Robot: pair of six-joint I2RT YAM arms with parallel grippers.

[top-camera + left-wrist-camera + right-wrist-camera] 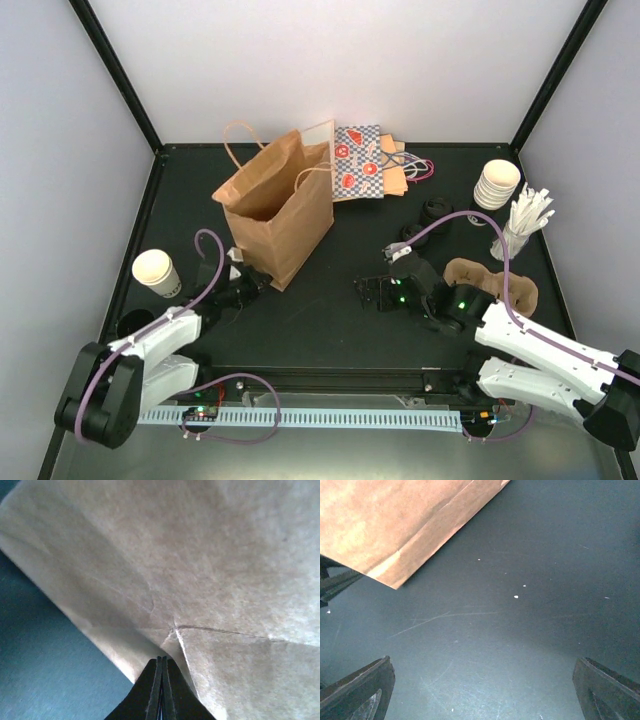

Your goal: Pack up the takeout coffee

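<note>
1. Left tool point(160, 661): jaws pressed fully together, tips against a creased lower corner of the brown paper bag point(285, 215). Whether a fold of paper is nipped between them cannot be told.
2. Right tool point(483, 662): jaws spread wide and holding nothing, over bare desk point(330, 320), with the bag's near corner ahead of it.
3. Takeout coffee point(157, 272): stands upright on the desk at the left edge, beside the left arm and apart from the bag. Neither tool touches it. From above its top reads pale, and no black lid can be made out on it.
4. Step in hand, as judged: preparing the bag, with the left tool set at its base. The cup is not yet packed.
5. Next move, as judged: one tool must grip the cup about its wall, keep it upright, lift it over the rim and lower it through the bag's mouth. The open tool is on the far side of the bag from the cup.
6. Brown paper bag: stands open-mouthed with handles up. The part of its interior on view is shadowed and shows no contents.
7. Cardboard cup carrier point(495, 285): partly hidden by the right arm, and no cup is seen in it.
8. Loose black lids point(435, 210): lie on the desk beyond the carrier.
9. Upright holder point(520, 228): filled with white sticks.
10. Stack of nested cups point(497, 185): at the far right.
11. Patterned bag point(362, 165): lies flat behind the brown bag, contents not visible.
</note>
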